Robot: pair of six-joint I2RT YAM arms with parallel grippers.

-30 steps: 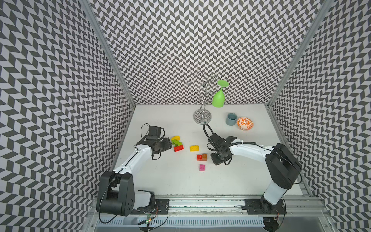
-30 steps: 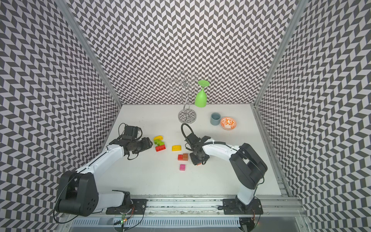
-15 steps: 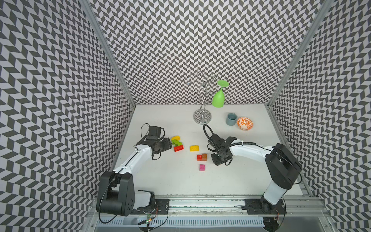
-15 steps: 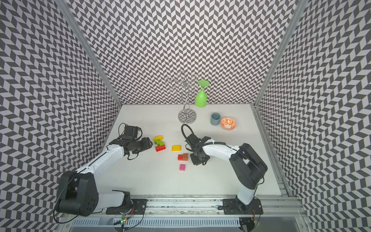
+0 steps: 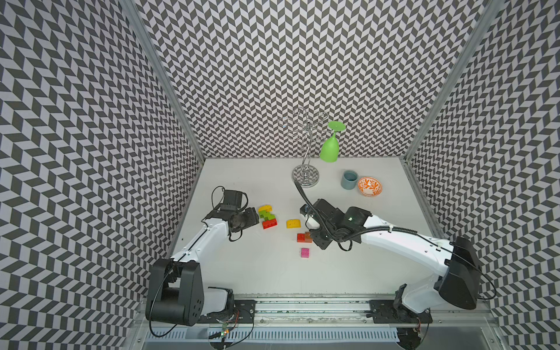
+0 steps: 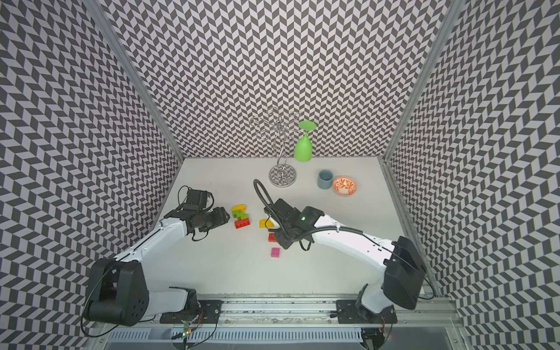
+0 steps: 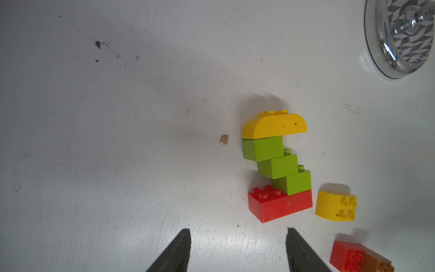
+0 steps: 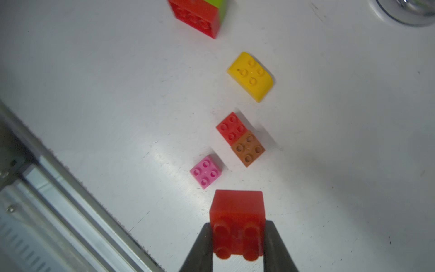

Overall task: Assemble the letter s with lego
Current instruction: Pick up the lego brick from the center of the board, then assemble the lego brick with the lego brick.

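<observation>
A stack of lego [image 5: 266, 216] [image 6: 241, 216] [image 7: 275, 164] lies at the left: a rounded yellow brick, three stepped lime green ones and a long red one. My left gripper [image 7: 237, 229] [image 5: 253, 219] is open and empty just beside its red end. My right gripper [image 8: 238, 237] [image 5: 320, 241] is shut on a short red brick [image 8: 237, 223], held above the table. Close by lie a loose yellow brick [image 5: 293, 223] [image 8: 250, 76], a small red brick [image 5: 301, 237] [image 8: 231, 128] touching a brown one [image 8: 248, 149], and a pink one [image 5: 305, 252] [image 8: 206, 172].
At the back stand a chrome glass rack [image 5: 305, 175] with a green glass [image 5: 329, 150] hanging from it, a grey-blue cup [image 5: 349, 179] and an orange patterned bowl [image 5: 369, 186]. The metal front rail [image 8: 70, 188] runs along the table's near edge.
The right gripper's jaws have drawn in on the red brick. The right arm has visibly shifted, its elbow swinging out to the right, and the bricks on the table lie as before.
</observation>
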